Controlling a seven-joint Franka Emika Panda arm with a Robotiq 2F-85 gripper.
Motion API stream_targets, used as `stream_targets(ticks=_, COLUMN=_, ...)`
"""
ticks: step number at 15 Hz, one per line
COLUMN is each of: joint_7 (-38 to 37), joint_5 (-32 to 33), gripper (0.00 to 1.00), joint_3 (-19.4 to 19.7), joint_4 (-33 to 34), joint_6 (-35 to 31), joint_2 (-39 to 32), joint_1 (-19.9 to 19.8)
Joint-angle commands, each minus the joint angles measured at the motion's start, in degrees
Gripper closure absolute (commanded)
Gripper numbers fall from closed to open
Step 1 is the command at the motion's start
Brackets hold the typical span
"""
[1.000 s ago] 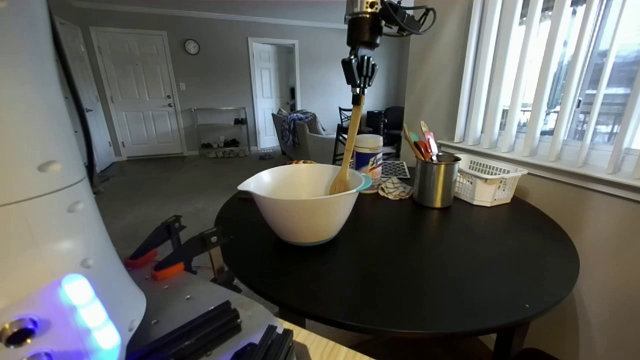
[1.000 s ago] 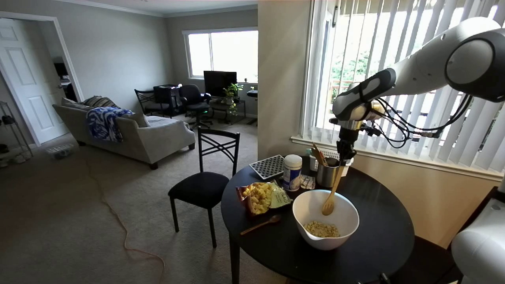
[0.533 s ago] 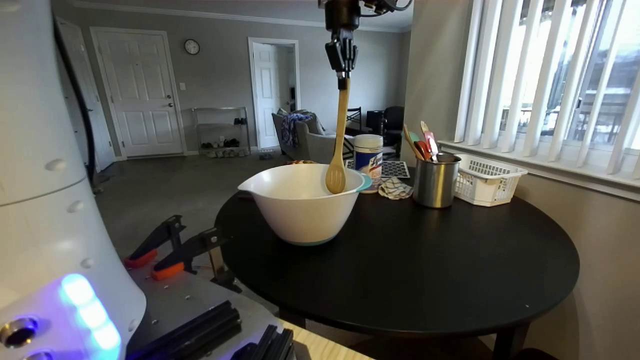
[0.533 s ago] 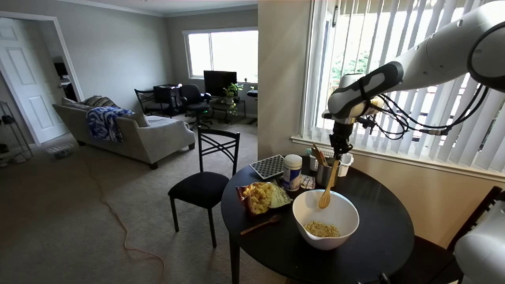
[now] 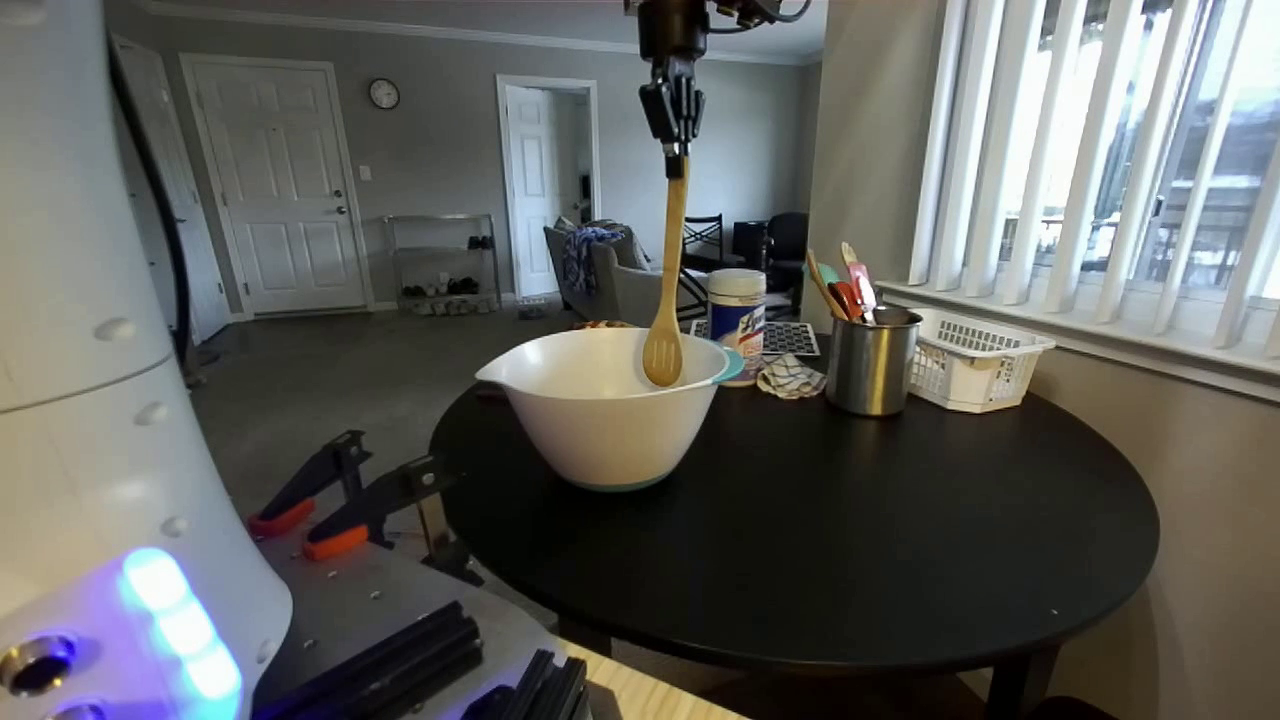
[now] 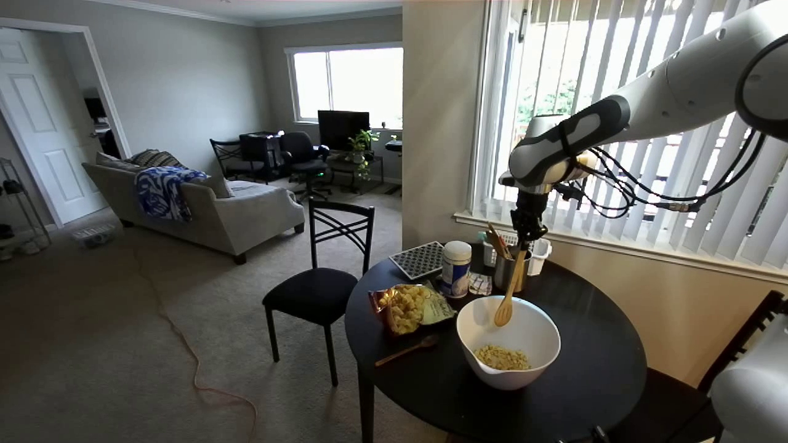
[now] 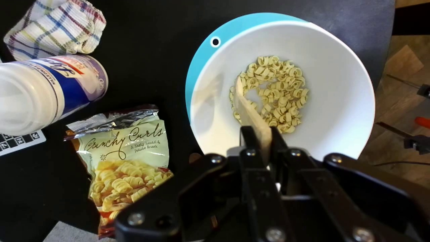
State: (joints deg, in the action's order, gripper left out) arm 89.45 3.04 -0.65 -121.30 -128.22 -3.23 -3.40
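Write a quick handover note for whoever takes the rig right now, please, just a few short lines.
Gripper: the gripper is shut on the slotted spoon, by its handle.
Where: the slotted spoon points head down over the bowl, clear of the pieces in the bottom. A bag and another spoon are beside the bowl on the table.
Done: slotted spoon gripped and over the bowl; pieces in the bowl.
Left: slotted spoon not yet let go.

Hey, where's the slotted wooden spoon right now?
In an exterior view, the slotted wooden spoon is clamped head-down in the gripper, at the mouth of the white bowl, right of its middle and left of the turquoise handle.
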Motion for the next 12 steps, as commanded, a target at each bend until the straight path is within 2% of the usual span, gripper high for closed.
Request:
stream_targets(ticks=1, joint_7=-1.9, joint_5=3.0, gripper=0.93, joint_3=0.2, joint_4=-1.4, joint_6=-0.7, joint_2=1.1, joint_1=1.1)
stream_targets(ticks=6, joint_7=-10.0, joint_5=14.1, gripper=0.93, joint_3=-1.1, joint_4=-7.6, joint_6=-1.4, joint_2=6.0, joint_1=4.0)
stream_targets(ticks=12, joint_7=-15.2, joint_5=18.8, gripper=0.93, joint_3=-2.8, joint_4=-12.3, joint_6=-2.2, joint_2=9.7, joint_1=6.8)
